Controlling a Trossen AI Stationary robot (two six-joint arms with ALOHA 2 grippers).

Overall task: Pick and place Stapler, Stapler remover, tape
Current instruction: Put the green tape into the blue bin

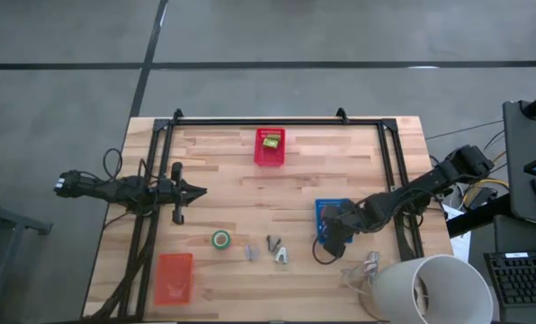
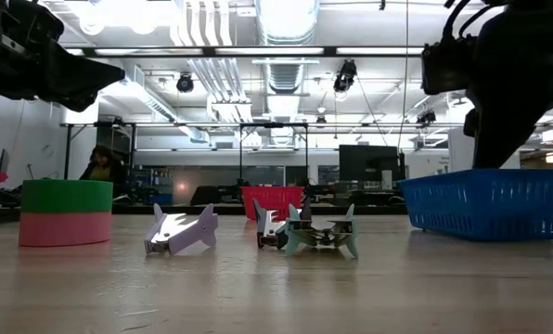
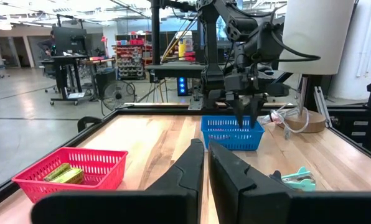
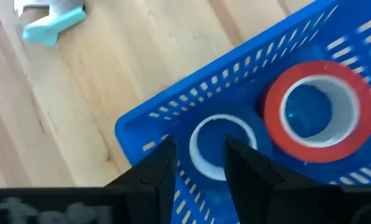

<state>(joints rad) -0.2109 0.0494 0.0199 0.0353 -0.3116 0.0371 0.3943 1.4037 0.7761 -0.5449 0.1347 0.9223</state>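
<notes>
My right gripper (image 4: 201, 158) hangs open over the blue basket (image 1: 325, 209) at the table's right, fingers pointing steeply down. In the basket lie a blue tape roll (image 4: 260, 142) with a white inner ring and a red tape roll (image 4: 310, 151) beside it. One finger stands outside the blue roll, the other over its hollow. A green tape roll (image 1: 221, 239) sits on a pink one (image 2: 63, 232) near the front. Three stapler removers (image 1: 281, 256) lie beside it. The yellow-green stapler (image 1: 271, 141) lies in the red basket (image 3: 98, 163). My left gripper (image 1: 196, 190) waits shut at the left, pointing level. My right gripper has the blue roll's wall (image 4: 195, 146) between its open fingers, coming from above. The roll lies flat on the basket floor. Whether either finger touches it I cannot tell.
An orange basket (image 1: 174, 277) stands at the near left. A white lamp shade (image 1: 430, 288) and a loop of clear tubing (image 1: 365, 268) sit at the near right corner. A black frame (image 1: 277, 121) runs along the table's far edge and sides.
</notes>
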